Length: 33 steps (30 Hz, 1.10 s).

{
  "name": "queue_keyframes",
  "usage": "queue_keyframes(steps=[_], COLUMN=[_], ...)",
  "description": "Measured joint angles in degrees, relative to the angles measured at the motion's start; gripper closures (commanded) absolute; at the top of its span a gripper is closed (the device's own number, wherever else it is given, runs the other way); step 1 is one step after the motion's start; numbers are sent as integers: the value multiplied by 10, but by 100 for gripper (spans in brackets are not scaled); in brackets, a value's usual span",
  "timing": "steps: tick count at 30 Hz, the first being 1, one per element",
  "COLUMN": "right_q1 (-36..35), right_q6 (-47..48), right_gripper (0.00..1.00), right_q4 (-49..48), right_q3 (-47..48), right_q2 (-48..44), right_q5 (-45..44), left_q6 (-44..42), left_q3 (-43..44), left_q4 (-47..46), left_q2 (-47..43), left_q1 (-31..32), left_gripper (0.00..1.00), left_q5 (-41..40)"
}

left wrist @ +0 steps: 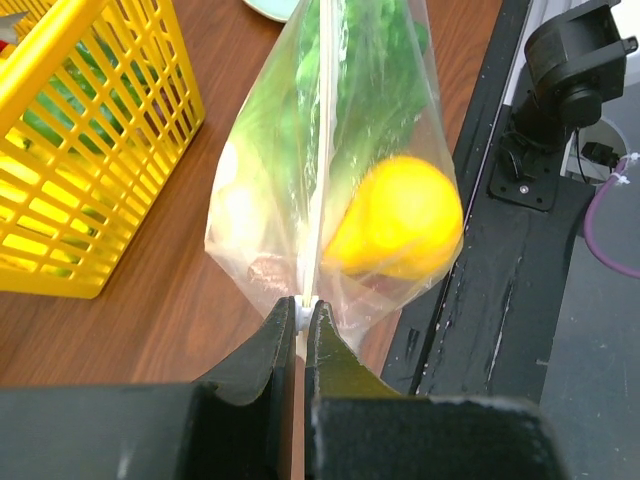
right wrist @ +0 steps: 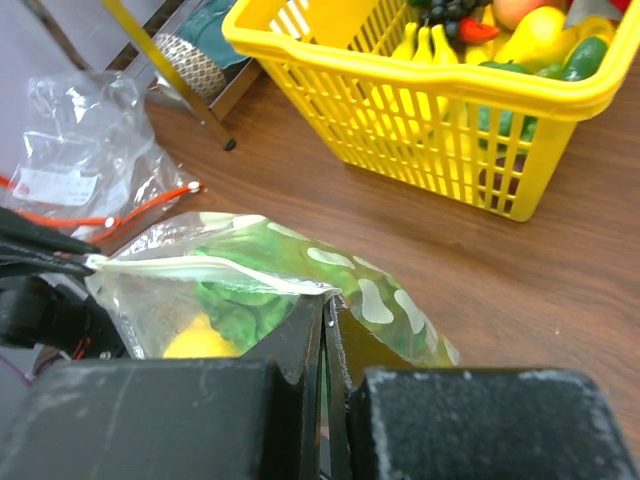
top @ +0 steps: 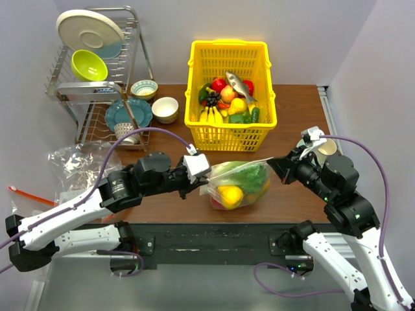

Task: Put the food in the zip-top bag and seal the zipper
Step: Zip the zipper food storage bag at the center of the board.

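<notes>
Left gripper (left wrist: 302,318) and right gripper (right wrist: 325,308) clamp opposite ends of the zipper (right wrist: 200,272), mid-frame; best pull it taut and press along evenly so the zip-top bag (top: 238,184) seals.

One yellow basket (top: 227,44) anchors the scene. Left of the basket: one dish rack (top: 61,81), three bowls (a lime-green bowl (top: 89,65), a patterned bowl (top: 143,89), a cream bowl (top: 165,109)) and two plates, a pale plate (top: 89,29) and a teal plate (top: 120,113). In front of the basket: one zip-top bag (top: 249,175), one yellow fruit (top: 230,194) inside.
</notes>
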State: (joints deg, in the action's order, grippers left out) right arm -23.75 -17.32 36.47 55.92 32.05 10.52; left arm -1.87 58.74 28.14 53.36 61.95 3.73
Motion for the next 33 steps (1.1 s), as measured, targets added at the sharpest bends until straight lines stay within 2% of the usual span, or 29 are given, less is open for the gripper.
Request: queue_keyframes(steps=[14,21,27,33], right_q1=[1,1,2,2], right_q6=[13,8,-30,-71], right_gripper=[100,100,100,100], right_q4=[-1,-5,-49,-97], right_q3=[14,10,-51,-118], right_q2=[3,3,1,19], right_q5=[-75,-66,-44,-35], left_q6=[28,44,83,85], left_q3=[-3,-3,-21,-63], left_q4=[71,75,69,39], left_q2=[-34,-38,-62,-60], left_q1=[0,0,0,-2], left_gripper=[100,100,100,100], left_q5=[-38,-76,-149,-211])
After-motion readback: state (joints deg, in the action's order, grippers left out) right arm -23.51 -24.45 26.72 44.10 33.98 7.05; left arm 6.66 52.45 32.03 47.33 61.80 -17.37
